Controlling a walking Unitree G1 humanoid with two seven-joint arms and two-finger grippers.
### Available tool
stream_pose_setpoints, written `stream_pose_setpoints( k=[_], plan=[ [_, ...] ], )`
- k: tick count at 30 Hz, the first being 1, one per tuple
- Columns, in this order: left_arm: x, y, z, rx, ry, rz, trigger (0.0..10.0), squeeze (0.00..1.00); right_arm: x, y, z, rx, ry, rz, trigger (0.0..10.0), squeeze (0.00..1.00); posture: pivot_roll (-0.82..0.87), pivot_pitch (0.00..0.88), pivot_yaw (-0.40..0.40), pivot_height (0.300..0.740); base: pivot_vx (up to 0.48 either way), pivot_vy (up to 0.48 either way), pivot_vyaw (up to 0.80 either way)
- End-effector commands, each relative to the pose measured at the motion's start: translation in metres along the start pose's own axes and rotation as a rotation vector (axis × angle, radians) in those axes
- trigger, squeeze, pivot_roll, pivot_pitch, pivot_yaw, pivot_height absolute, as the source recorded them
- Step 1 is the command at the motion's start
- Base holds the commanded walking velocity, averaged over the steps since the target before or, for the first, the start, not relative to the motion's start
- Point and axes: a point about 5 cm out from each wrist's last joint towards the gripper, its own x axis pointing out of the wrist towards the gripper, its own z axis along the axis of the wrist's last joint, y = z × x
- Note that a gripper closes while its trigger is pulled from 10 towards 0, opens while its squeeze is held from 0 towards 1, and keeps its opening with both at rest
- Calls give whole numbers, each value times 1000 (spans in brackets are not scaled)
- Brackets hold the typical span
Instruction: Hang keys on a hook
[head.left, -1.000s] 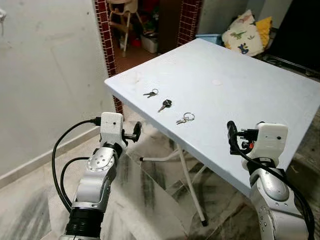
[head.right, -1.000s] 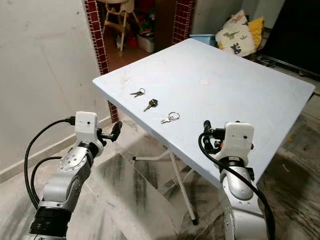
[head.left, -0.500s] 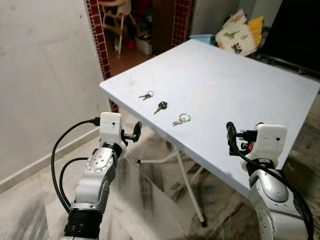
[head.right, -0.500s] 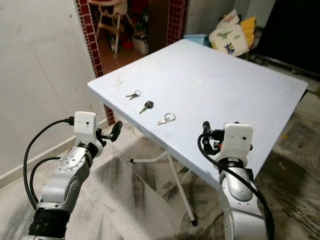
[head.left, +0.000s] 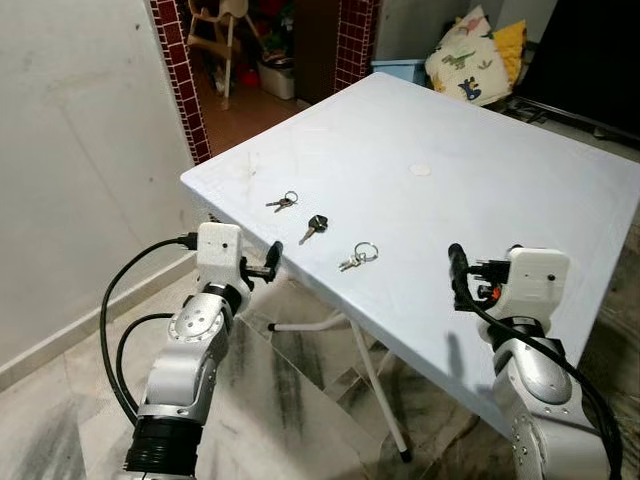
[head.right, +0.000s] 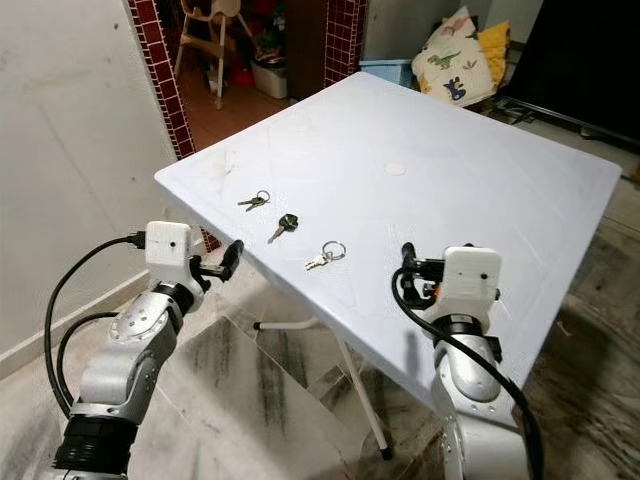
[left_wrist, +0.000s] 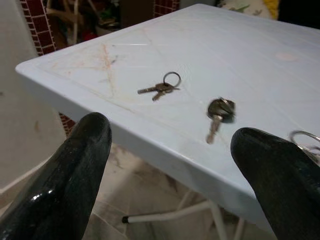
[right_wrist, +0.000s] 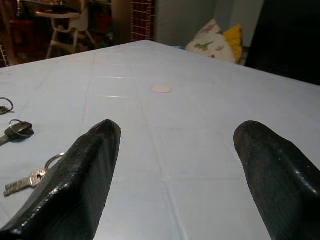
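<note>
Three sets of keys lie in a row near the front left corner of a pale blue table (head.left: 480, 150): a small pair on a ring (head.left: 282, 202), a black-headed key (head.left: 316, 226) and silver keys on a larger ring (head.left: 358, 257). My left gripper (head.left: 272, 258) is open and hangs just off the table's left edge, a little above it and pointing at the keys. In the left wrist view, the small pair (left_wrist: 161, 87) and the black-headed key (left_wrist: 219, 112) lie between its fingers (left_wrist: 75, 165). My right gripper (head.left: 456, 275) is open above the table's front edge, with the silver keys (right_wrist: 30, 177) off to its left.
A plain wall (head.left: 80, 130) stands at the left. Beyond it, red brick pillars (head.left: 175, 70) frame a doorway with a high chair (head.left: 210, 30). Printed cushions (head.left: 470, 60) and a dark screen (head.left: 590, 50) sit behind the table. Thin white legs (head.left: 375, 370) stand on marble floor under the table.
The whole picture has shifted: the camera has come closer, so the table and keys sit nearer and lower. Both grippers hold the same open pose; the right one now hangs over the table edge.
</note>
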Motion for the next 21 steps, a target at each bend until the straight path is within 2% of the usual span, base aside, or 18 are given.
stream_pose_setpoints(
  k=[1, 21],
  plan=[
    [1, -8, 2, -8, -2, -19, 10000, 0, -2, -8, -1, -16, -1, -23, 10000, 0, -11, 0, -28, 740, 0, 0, 0],
    [3, -9, 3, -16, -6, -10, 10000, 0, -2, -1, -1, -1, 3, 7, 10000, 0, -11, 0, -28, 740, 0, 0, 0]
  ],
)
